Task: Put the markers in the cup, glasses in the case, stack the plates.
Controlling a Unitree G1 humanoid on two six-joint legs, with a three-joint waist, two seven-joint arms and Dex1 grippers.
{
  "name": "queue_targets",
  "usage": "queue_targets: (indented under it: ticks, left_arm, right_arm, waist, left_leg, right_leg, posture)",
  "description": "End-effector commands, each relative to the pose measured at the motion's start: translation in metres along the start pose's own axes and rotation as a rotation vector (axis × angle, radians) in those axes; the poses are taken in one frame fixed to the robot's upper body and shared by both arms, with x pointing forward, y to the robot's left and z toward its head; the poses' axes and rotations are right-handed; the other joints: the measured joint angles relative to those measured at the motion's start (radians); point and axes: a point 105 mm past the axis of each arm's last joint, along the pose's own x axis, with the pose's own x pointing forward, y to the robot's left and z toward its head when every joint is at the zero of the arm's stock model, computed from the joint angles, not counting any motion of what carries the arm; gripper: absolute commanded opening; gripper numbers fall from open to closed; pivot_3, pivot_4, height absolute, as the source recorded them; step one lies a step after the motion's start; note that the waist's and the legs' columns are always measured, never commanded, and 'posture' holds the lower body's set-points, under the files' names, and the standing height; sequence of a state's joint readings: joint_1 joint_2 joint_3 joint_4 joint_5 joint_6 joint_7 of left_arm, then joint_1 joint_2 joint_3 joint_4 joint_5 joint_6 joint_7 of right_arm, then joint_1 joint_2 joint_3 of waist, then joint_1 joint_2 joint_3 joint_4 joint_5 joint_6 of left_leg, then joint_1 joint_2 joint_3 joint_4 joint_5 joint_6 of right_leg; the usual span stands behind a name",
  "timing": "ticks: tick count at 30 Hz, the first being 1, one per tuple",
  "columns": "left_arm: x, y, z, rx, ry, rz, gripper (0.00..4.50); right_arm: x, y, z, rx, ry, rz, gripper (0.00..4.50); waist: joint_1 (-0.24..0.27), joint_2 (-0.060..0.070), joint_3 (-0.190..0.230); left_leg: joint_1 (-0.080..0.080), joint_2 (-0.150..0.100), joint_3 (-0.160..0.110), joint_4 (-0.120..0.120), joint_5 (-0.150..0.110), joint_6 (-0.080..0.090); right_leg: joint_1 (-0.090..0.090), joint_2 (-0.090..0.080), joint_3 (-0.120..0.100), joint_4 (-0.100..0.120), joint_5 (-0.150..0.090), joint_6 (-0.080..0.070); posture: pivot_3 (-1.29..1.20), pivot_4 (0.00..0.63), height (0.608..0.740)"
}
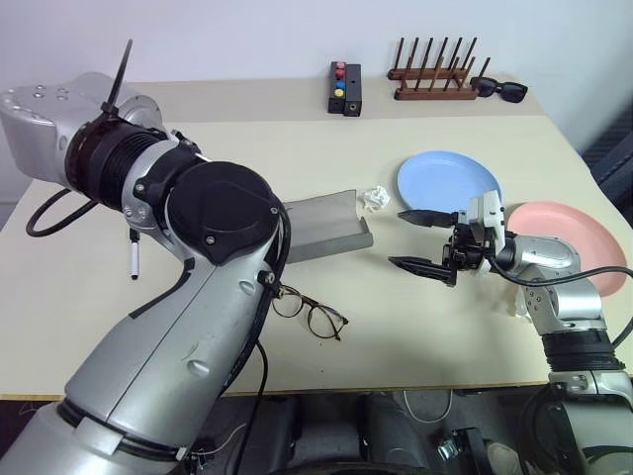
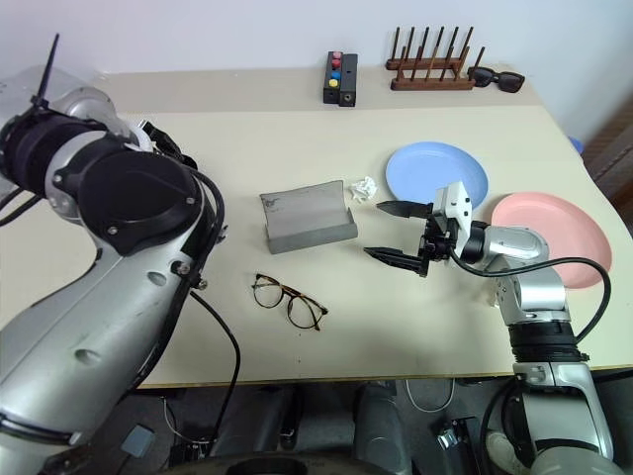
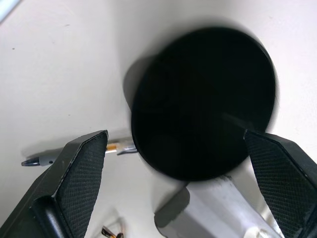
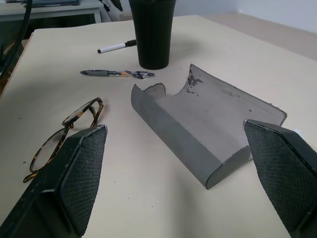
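Note:
My left gripper (image 3: 176, 136) hangs open straight above the black cup (image 3: 203, 104), fingers wide on either side of its rim. The cup (image 4: 152, 29) stands upright. Next to it on the table lie a white marker (image 4: 116, 46) and a dark pen (image 4: 116, 73). The grey case (image 1: 321, 226) lies open mid-table, with the tortoiseshell glasses (image 1: 312, 312) in front of it. My right gripper (image 1: 396, 237) is open and empty, level, pointing at the case. Behind it sits the blue plate (image 1: 450, 180), with the pink plate (image 1: 569, 237) to its right.
A crumpled white paper (image 1: 374, 198) lies between the case and the blue plate. At the table's far edge stand a black box with coloured buttons (image 1: 344, 87), a wooden rack (image 1: 433, 79) and black sunglasses (image 1: 499, 89).

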State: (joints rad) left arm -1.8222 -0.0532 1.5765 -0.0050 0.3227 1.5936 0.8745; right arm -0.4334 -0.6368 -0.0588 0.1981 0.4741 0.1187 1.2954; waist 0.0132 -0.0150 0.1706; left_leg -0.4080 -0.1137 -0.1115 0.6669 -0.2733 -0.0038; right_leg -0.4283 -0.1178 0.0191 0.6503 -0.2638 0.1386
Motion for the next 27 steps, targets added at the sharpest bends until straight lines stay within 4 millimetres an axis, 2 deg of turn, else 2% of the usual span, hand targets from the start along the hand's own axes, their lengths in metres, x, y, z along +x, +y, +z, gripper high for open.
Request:
queue_targets:
  ticks: [1,5,7,11,16,17,19,20,23,26,27]
  left_arm:
    - [-0.027,-0.017,0.007,0.034,-0.084,-0.095,4.48]
    - [-0.045,-0.031,0.012,0.056,-0.155,-0.185,4.48]
    - [-0.061,-0.042,0.022,0.1,-0.241,-0.255,4.48]
    - [-0.11,-0.077,0.034,0.255,-0.451,-0.521,4.48]
    - [-0.131,-0.088,0.033,0.401,-0.607,-0.683,4.48]
    - [-0.135,-0.089,0.033,0.434,-0.64,-0.707,4.48]
    - [-0.157,-0.088,0.036,0.565,-0.855,-0.808,4.48]
    - [-0.165,-0.089,0.03,0.649,-0.924,-0.873,4.48]
    - [-0.164,-0.086,0.013,0.706,-0.88,-1.068,4.48]
    - [-0.164,-0.067,-0.011,0.97,-0.873,-1.173,4.48]
    - [-0.157,-0.056,-0.019,1.08,-0.838,-1.184,4.48]
  right_arm:
    - [-0.002,-0.004,0.009,-0.049,-0.019,-0.008,4.5]
    - [-0.001,-0.005,0.01,-0.052,-0.02,-0.008,4.5]
    - [-0.001,-0.006,0.011,-0.054,-0.021,-0.011,4.5]
    - [0.001,-0.011,0.014,-0.064,-0.023,-0.021,4.5]
    - [0.003,-0.017,0.018,-0.075,-0.029,-0.033,4.5]
    - [0.003,-0.018,0.018,-0.078,-0.03,-0.035,4.5]
    - [0.003,-0.021,0.021,-0.075,-0.041,-0.054,4.5]
    - [0.003,-0.023,0.022,-0.073,-0.043,-0.064,4.5]
    - [0.001,-0.028,0.02,-0.076,-0.03,-0.092,4.5]
    - [-0.002,-0.028,0.017,-0.075,-0.011,-0.112,4.5]
    - [-0.004,-0.028,0.016,-0.074,-0.006,-0.119,4.5]
  waist:
    - [0.0,0.0,0.0]
    - [0.0,0.0,0.0]
    - [-0.001,0.0,0.0]
    - [-0.002,0.0,0.0]
    - [-0.001,0.001,-0.001]
    - [-0.002,0.001,-0.001]
    - [-0.007,0.001,-0.001]
    - [-0.012,0.001,-0.001]
    - [-0.022,0.001,-0.001]
    - [-0.028,0.002,-0.001]
    - [-0.032,0.002,-0.001]
  left_leg:
    - [0.0,0.0,0.0,0.0,0.0,0.0]
    - [0.0,0.0,0.0,0.0,0.0,0.0]
    - [0.0,0.0,0.0,0.0,0.0,0.0]
    - [0.0,0.0,0.0,0.0,0.0,0.0]
    - [0.0,0.0,0.0,0.0,0.0,0.0]
    - [0.0,0.0,0.0,0.0,0.0,0.0]
    - [0.0,0.0,0.0,0.0,0.0,0.0]
    - [0.0,0.0,0.0,0.0,0.0,0.0]
    - [-0.001,0.0,0.0,-0.001,0.0,-0.001]
    - [-0.001,0.0,0.0,0.0,0.0,-0.001]
    - [0.0,0.0,0.0,0.0,0.0,-0.001]
  right_leg:
    - [0.0,0.0,0.0,0.0,0.0,0.0]
    - [0.0,0.0,0.0,0.0,0.0,0.0]
    - [0.0,0.0,0.0,0.0,0.0,0.0]
    - [0.0,0.0,0.0,0.0,0.0,0.0]
    - [0.0,0.0,0.001,0.001,0.0,0.0]
    - [0.0,0.0,0.001,0.001,0.0,0.0]
    - [0.0,0.0,0.001,0.001,0.0,0.0]
    - [-0.001,0.0,0.001,0.002,0.0,0.0]
    - [-0.003,0.0,0.002,0.002,0.0,-0.001]
    - [-0.001,0.0,0.001,0.0,0.0,0.0]
    - [-0.001,0.0,0.002,0.0,0.0,0.0]
  posture:
    - [0.0,0.15,0.74]
    - [0.0,0.15,0.74]
    - [0.0,0.15,0.74]
    - [0.0,0.15,0.74]
    - [0.0,0.15,0.74]
    - [0.0,0.15,0.74]
    - [0.0,0.15,0.74]
    - [0.0,0.15,0.74]
    - [0.0,0.15,0.74]
    - [0.0,0.15,0.74]
    - [0.0,0.15,0.74]
